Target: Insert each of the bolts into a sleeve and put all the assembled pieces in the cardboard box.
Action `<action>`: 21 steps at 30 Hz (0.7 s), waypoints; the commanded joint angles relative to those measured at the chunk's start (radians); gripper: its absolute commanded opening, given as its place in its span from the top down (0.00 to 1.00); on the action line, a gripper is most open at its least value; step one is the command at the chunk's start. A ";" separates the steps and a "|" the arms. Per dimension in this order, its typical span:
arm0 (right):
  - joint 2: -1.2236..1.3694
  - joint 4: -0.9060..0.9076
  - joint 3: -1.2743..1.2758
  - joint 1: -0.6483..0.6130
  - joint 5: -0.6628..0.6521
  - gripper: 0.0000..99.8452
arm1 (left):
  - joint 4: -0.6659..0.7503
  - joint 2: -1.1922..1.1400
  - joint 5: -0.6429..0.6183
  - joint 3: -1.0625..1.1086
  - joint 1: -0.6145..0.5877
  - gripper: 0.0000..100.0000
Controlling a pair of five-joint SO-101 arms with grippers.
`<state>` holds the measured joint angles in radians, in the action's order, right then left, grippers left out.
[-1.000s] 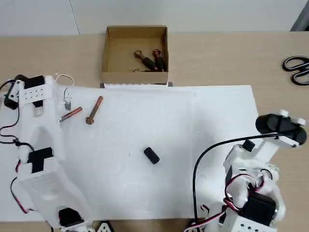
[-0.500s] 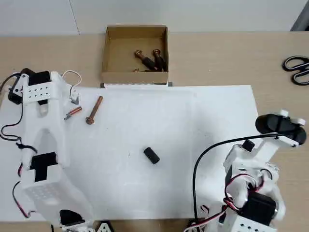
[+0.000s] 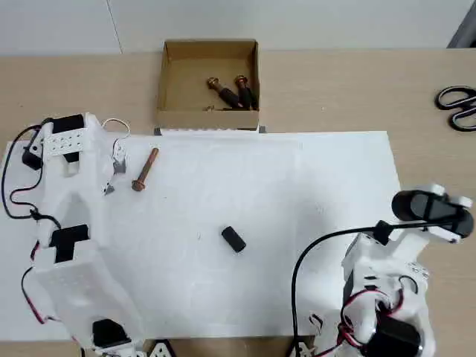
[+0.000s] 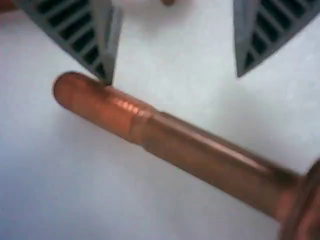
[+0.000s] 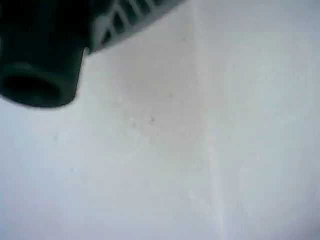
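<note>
- The left hand [image 4: 174, 75] hangs with fingers apart over a copper bolt [image 4: 190, 150] lying on the white sheet [image 3: 297, 193]; one fingertip [image 4: 106, 75] touches its shank.
- The right hand [image 5: 82, 42] is clamped on a black sleeve [image 5: 40, 60] above the sheet.
- A loose sleeve [image 3: 233, 239] lies mid-sheet.
- Three assembled pieces [image 3: 234, 91] lie in the cardboard box [image 3: 178, 74].

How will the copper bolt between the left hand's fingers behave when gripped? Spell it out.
The bolt looks like solid metal, so it is probably stiff and heavy for its size. Its round, glossy shaft lies flat on the white sheet, so a nudge would likely roll it. It may also slip in the open left hand unless squeezed squarely.
</note>
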<state>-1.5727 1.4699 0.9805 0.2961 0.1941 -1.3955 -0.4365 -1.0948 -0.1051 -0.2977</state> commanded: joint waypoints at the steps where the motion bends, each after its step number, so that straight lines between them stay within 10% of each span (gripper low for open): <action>1: -0.015 0.001 -0.008 0.001 -0.046 1.00 | 0.051 0.002 -0.005 -0.016 0.002 0.84; 21: -0.013 0.001 -0.008 0.002 -0.057 1.00 | -0.017 0.011 -0.005 -0.134 0.002 0.84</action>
<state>-1.5835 1.4699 0.9805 0.2961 0.1481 -1.3617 -0.4427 -1.0994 -0.1496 -0.2977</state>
